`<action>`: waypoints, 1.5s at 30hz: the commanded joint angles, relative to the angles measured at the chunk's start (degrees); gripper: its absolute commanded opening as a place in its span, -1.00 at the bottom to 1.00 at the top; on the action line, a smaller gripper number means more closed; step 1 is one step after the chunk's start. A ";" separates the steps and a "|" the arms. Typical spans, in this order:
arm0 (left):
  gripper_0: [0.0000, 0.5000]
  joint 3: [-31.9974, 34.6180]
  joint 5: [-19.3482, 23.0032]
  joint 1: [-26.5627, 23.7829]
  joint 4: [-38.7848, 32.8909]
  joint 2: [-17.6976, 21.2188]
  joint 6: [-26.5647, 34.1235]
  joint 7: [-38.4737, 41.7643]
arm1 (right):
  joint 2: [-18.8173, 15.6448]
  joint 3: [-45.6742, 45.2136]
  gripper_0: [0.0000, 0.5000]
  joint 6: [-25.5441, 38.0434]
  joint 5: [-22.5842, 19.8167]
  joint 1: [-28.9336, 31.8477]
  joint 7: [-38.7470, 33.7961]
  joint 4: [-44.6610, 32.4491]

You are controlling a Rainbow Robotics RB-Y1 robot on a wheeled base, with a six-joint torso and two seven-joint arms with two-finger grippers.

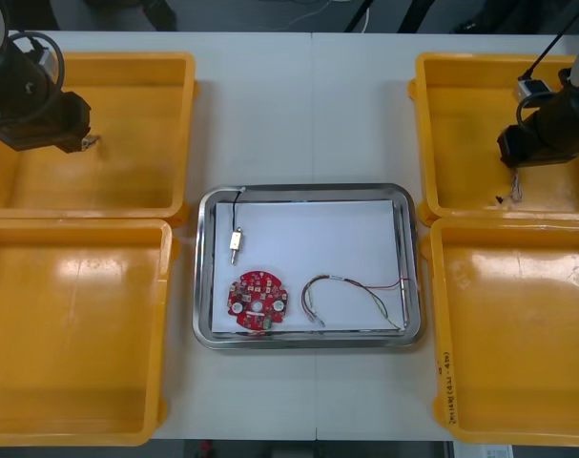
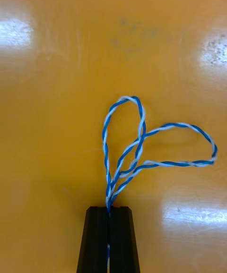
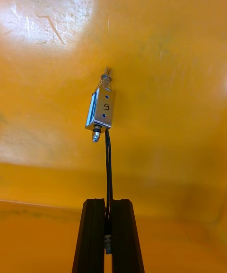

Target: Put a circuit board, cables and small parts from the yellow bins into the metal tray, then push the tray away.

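A light counter (image 1: 308,114) carried four yellow bins, two at each side, with a metal tray (image 1: 205,250), white inside, between them. In the tray lay a round red circuit board (image 1: 258,301), a red and yellow cable (image 1: 358,289) and a small metal part (image 1: 236,242) on a black lead.

The left tool (image 1: 87,143) hung over the far left bin (image 1: 136,67). Its fingers (image 3: 92,235) were pinched together on the thin black lead (image 3: 108,169) of a second small metal part (image 3: 100,108), a shiny block marked with what looked like "LT".

The right tool (image 1: 515,187) was over the far right bin (image 1: 480,63), its fingers (image 2: 124,240) clamped on a twisted blue and white cable (image 2: 142,136), whose loops spread out beyond them.

Handwriting (image 1: 445,386) on the near right bin's rim was too small to read.
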 commanded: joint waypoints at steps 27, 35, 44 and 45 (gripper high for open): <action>1.00 1.97 1.64 0.26 -1.26 2.79 -0.96 -5.10 | -8.10 0.60 -1.00 40.00 -12.51 5.04 0.81 -46.64; 1.00 1.97 0.67 0.17 -1.17 2.70 -0.96 -4.92 | -9.33 8.33 -1.00 40.00 -27.37 11.01 0.64 -63.34; 1.00 1.97 -1.17 -0.71 0.76 1.64 -1.22 -5.45 | -11.00 21.95 -1.00 40.00 -35.54 12.33 1.08 -77.93; 1.00 1.97 -1.26 -1.06 1.38 1.56 -1.22 -5.54 | -11.09 23.18 -1.00 40.00 -36.07 12.24 1.08 -78.72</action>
